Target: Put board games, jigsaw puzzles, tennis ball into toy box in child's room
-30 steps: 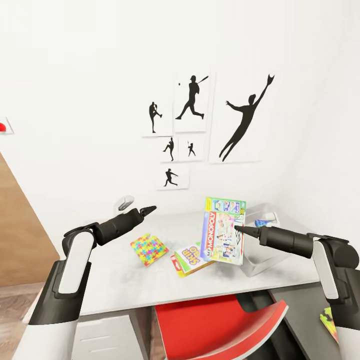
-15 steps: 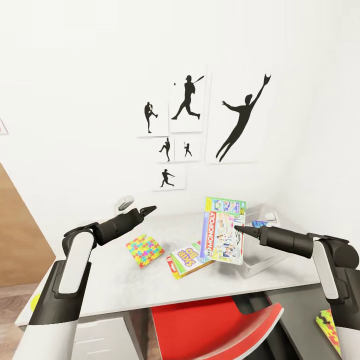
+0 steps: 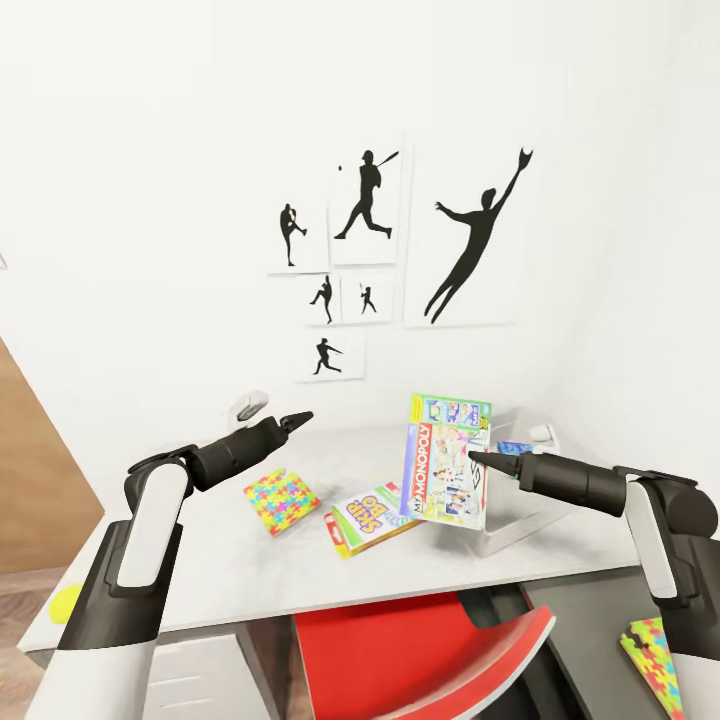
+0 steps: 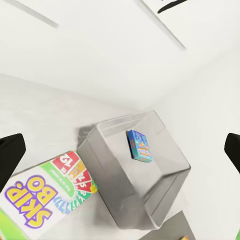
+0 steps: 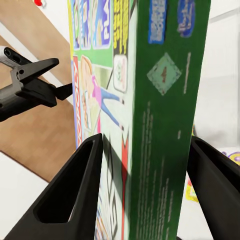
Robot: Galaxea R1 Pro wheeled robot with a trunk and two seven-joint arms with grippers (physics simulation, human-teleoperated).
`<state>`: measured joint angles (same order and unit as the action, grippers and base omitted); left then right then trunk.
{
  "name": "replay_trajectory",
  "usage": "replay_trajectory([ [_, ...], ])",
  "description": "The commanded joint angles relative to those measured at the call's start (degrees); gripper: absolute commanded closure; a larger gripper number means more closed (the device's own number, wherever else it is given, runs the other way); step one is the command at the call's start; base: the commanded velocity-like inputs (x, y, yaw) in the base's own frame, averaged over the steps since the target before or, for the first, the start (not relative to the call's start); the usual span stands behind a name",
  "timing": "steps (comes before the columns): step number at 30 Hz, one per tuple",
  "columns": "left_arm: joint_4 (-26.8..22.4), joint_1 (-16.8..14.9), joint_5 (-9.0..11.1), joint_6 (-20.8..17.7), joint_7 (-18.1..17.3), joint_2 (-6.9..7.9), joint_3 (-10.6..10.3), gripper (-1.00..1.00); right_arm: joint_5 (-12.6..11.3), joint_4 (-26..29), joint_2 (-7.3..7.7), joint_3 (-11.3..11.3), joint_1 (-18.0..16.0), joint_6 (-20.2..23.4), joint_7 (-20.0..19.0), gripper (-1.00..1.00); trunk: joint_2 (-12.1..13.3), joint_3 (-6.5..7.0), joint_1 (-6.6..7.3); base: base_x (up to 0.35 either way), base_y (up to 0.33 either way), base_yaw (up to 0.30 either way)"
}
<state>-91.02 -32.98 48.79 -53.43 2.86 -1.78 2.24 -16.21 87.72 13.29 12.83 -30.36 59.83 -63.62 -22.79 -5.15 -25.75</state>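
Note:
My right gripper (image 3: 478, 458) is shut on an upright Monopoly board game (image 3: 445, 460), held above the white table (image 3: 230, 560); its fingers (image 5: 75, 200) clamp the box's green edge (image 5: 160, 125). Behind it stands the light-grey toy box (image 3: 515, 525), with a small blue box (image 4: 139, 145) lying inside it (image 4: 125, 185). A Skip-Bo game (image 3: 370, 518) and one jigsaw puzzle (image 3: 281, 500) lie flat on the table. My left gripper (image 3: 300, 418) hovers open above them, fingers (image 4: 10, 155) wide apart. A second jigsaw puzzle (image 3: 655, 650) lies low at the right. The tennis ball (image 3: 65, 602) peeks out at the table's left edge.
A red chair (image 3: 420, 650) is tucked under the table's front. Black silhouette prints (image 3: 365, 200) hang on the white wall behind. A small white object (image 3: 250, 405) sits at the table's far side. A wooden panel (image 3: 30, 480) shows at the left.
The whole view has shifted, so the camera has turned right; table things and prints slid left in the picture. Both arms and the held Monopoly box keep their places.

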Motion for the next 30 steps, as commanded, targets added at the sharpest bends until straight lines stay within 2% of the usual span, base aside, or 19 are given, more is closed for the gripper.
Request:
replay_trajectory([
  [1, 0.0, -0.1, 0.4, -0.4, 0.3, -0.06, 0.1, -1.0, 0.2, 0.0, 0.03, 0.1, -0.1, 0.2, -0.3, 1.0, -0.1, -0.13, -0.04, 0.0, -0.046, 0.0],
  [19, 0.0, -0.1, 0.4, -0.4, 0.3, -0.06, 0.1, -1.0, 0.3, -0.5, 0.0, 0.1, -0.4, 0.2, -0.2, 1.0, -0.1, -0.13, -0.04, 0.0, -0.009, 0.056],
  [22, 0.0, -0.1, 0.5, -0.4, 0.3, -0.06, 0.1, -1.0, 0.4, -3.6, 0.37, 0.2, -1.4, 0.2, 0.4, 1.0, -0.1, -0.13, -0.04, 0.0, -0.001, 0.009],
  [25, -0.1, -0.1, 0.5, -0.4, 0.3, -0.35, 0.1, -1.0, 0.4, -10.2, 1.0, 0.3, -5.9, 0.2, 2.6, 1.0, -0.1, -0.13, -0.04, 0.0, 0.0, 0.005],
  [28, -0.4, -0.3, 1.0, -0.5, 0.2, -1.03, -0.1, -1.0, 0.4, -20.6, 2.91, 0.3, -13.9, 0.2, 5.6, 1.0, -0.1, -0.13, -0.04, 0.0, 0.0, 0.002],
  [30, -0.7, -0.4, 2.2, -0.6, 0.2, -1.8, -0.3, -1.0, 0.6, -28.9, 4.72, 0.3, -20.2, 0.2, 7.5, 1.0, -0.1, -0.13, -0.04, 0.0, 0.0, 0.001],
])
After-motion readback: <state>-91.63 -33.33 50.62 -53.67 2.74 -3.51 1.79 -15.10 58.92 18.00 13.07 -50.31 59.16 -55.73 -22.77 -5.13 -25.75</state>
